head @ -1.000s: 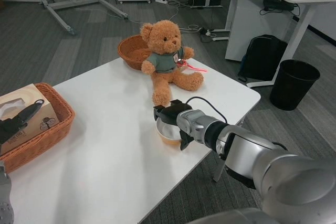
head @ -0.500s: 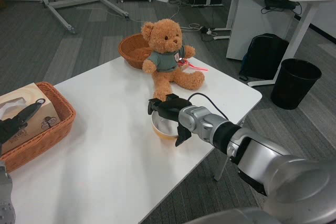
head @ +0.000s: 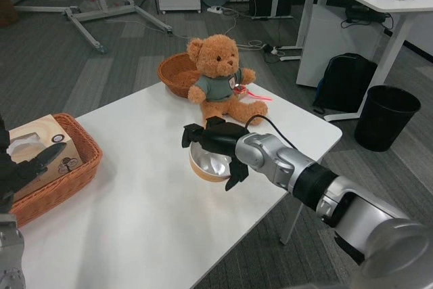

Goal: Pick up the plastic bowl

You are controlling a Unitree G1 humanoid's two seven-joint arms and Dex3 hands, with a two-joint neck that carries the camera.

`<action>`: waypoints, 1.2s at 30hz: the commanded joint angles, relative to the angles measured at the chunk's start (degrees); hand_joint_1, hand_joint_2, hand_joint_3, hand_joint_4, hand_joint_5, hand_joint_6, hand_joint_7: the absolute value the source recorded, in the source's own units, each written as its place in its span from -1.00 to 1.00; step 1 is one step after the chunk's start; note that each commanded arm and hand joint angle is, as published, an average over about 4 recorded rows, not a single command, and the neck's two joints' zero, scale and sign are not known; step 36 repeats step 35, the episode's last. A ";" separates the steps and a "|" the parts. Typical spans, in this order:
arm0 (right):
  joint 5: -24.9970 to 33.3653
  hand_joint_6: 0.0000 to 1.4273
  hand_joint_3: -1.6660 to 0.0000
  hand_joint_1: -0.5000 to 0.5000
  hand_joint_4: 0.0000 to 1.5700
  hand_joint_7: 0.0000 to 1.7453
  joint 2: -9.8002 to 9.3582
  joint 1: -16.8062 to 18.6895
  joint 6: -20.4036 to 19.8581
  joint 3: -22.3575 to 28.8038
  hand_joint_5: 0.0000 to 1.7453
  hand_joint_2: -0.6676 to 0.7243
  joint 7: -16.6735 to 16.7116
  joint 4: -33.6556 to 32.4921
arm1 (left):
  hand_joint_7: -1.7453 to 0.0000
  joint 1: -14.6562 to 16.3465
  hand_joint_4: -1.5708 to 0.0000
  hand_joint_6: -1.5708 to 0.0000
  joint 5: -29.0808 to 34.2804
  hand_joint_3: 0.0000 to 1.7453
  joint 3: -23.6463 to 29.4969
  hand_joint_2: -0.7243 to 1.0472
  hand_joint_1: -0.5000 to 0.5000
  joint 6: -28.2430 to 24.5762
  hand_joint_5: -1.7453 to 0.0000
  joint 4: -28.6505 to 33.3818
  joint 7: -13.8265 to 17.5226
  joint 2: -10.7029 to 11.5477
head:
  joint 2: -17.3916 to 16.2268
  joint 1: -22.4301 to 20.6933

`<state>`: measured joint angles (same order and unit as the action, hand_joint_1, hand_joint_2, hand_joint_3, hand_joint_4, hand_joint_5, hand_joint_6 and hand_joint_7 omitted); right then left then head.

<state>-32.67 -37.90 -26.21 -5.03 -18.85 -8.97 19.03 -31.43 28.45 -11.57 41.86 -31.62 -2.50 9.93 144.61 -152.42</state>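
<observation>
The plastic bowl (head: 208, 162) is pale with an orange outside and a shiny inside. It hangs tilted above the white table (head: 135, 208), its opening facing me, just in front of the teddy bear. My right hand (head: 218, 141) grips it, with fingers over the far rim and one finger down the right side. My left hand (head: 24, 167) waits at the far left edge, over the basket with the tissue box; its fingers look spread and hold nothing.
A brown teddy bear (head: 218, 76) sits at the far side of the table, with a round wicker basket (head: 177, 70) behind it. A rectangular wicker basket (head: 67, 174) with a tissue box (head: 37, 143) stands at the left. A black bin (head: 391, 116) stands on the floor, right.
My right hand has lifted the bowl off the table, moved it a little left and tipped its opening toward me. The camera has also shifted.
</observation>
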 commanded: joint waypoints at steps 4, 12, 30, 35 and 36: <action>1.25 0.48 -0.90 -0.92 -0.10 0.92 -1.41 0.98 -0.07 0.37 0.89 -0.91 -2.06 -5.04 | 1.00 -0.39 1.00 1.00 1.19 -1.00 -2.78 0.20 -1.00 0.15 1.00 -1.62 -0.01 0.44 | 6.51 -4.29; 1.82 0.52 -0.90 -0.92 -0.05 0.92 -2.18 0.63 0.02 0.44 0.89 -0.91 -3.47 -7.96 | 1.00 -1.58 1.00 1.00 2.67 -1.00 -7.46 0.20 -1.00 0.19 1.00 -2.39 0.65 0.53 | 16.77 -6.45; 2.29 0.52 -0.90 -0.92 -0.06 0.92 -2.42 -0.49 0.48 -1.10 0.89 -0.91 -3.95 -7.67 | 1.00 -3.14 1.00 1.00 5.13 -1.00 -12.80 0.20 -1.00 0.15 1.00 -2.99 1.11 0.88 | 17.22 -7.38; 2.79 0.52 -0.90 -0.92 -0.07 0.92 -2.21 -0.69 0.55 -1.71 0.89 -0.91 -3.95 -7.35 | 1.00 -3.41 1.00 1.00 5.24 -1.00 -12.95 0.20 -1.00 0.15 1.00 -3.30 1.18 0.97 | 15.68 -6.45; 2.79 0.52 -0.90 -0.92 -0.07 0.92 -2.21 -0.69 0.55 -1.71 0.89 -0.91 -3.95 -7.35 | 1.00 -3.41 1.00 1.00 5.24 -1.00 -12.95 0.20 -1.00 0.15 1.00 -3.30 1.18 0.97 | 15.68 -6.45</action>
